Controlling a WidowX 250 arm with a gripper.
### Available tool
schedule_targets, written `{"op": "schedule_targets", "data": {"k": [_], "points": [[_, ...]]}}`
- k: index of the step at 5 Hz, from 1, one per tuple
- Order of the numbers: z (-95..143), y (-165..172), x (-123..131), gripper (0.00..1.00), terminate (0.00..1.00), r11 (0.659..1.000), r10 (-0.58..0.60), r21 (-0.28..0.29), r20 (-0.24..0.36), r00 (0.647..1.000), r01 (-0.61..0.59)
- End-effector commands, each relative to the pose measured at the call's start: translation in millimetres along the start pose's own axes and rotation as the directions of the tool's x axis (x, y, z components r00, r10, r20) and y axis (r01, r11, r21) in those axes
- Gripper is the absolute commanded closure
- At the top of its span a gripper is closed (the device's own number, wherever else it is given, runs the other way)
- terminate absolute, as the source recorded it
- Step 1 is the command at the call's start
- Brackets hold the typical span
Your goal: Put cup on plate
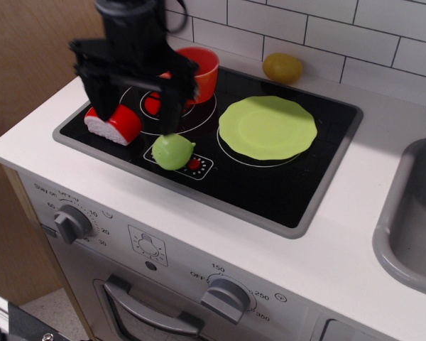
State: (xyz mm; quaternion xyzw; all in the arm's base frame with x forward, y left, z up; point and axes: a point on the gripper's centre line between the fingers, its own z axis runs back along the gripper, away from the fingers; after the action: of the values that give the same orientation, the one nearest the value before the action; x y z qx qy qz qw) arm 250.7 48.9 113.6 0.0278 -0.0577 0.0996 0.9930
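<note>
Plainly, red-orange wide-rimmed cup [197, 71] left of flat lime-green plate [268, 128].

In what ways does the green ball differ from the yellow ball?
The green ball lies on the black stovetop at its front edge; the yellow ball lies behind it on the white counter by the tiled wall. The green one looks larger, perhaps only because it is nearer, and sits near the gripper; the yellow one is far from it. Both are rounded toys.

left knob [72, 222]: 10, 20, 30 (partly legible) | right knob [227, 295]: OFF, 150, 250, 350
</note>
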Motion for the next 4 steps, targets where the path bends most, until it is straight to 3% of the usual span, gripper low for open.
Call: {"op": "schedule_targets", "data": {"k": [1,2,4], "points": [[3.0,25.4,51.5,0.0,0.0,0.997,-0.001,-0.074,0.05,0.999,0.005],[-7.9,26.5,66.2,0.0,0.0,0.994,-0.09,-0.052,0.112,0.99,0.096],[-24.2,31.4,81.4,0.0,0.0,0.954,-0.291,-0.045,0.1,0.952,0.296]]}}
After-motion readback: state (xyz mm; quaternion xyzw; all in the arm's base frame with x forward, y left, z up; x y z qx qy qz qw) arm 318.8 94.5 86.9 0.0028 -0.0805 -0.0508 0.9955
